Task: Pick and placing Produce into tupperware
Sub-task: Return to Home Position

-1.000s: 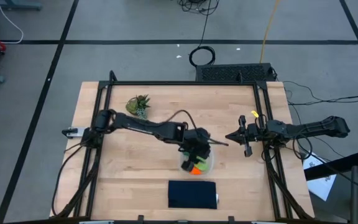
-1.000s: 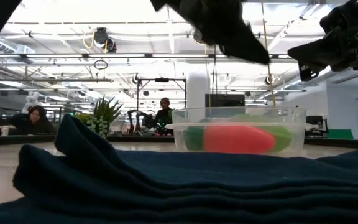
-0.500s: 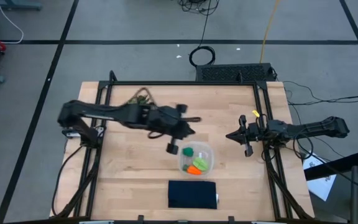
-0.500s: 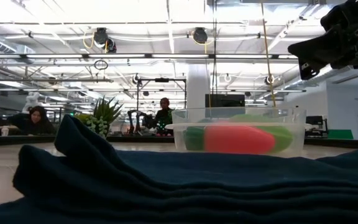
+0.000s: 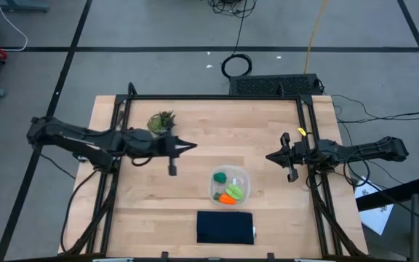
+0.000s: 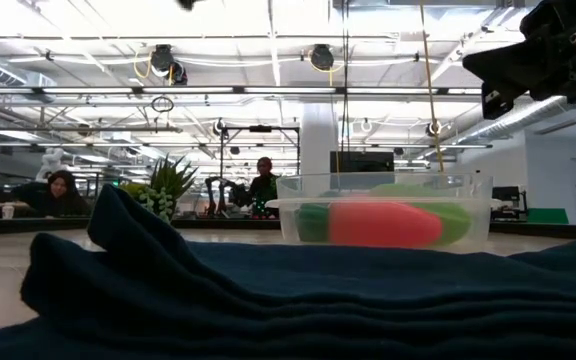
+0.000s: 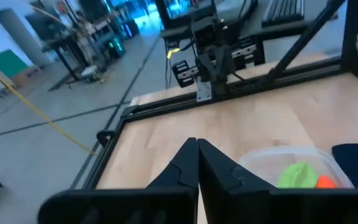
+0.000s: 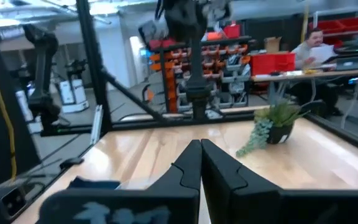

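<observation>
Produce [image 5: 231,193] in tupperware [image 5: 248,183], seemingly three pieces; left tool [image 7: 197,142] closed

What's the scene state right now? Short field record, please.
tupperware: mid-table, holds all three produce pieces
carrot: inside tupperware
lime-green piece: inside tupperware
dark green lump: inside tupperware
left gripper: shut, empty, left of tupperware, apart from it
right gripper: shut, empty, near table's right edge
navy cloth: beside tupperware
plant sprig: back left

The left arm's dark two-finger gripper [image 5: 190,145] is now drawn back toward the table's left side, well apart from the clear shallow plastic container [image 5: 243,175] that it covered a second ago. In the high view, the small toy produce pieces [image 5: 229,193] inside now lie uncovered.
</observation>
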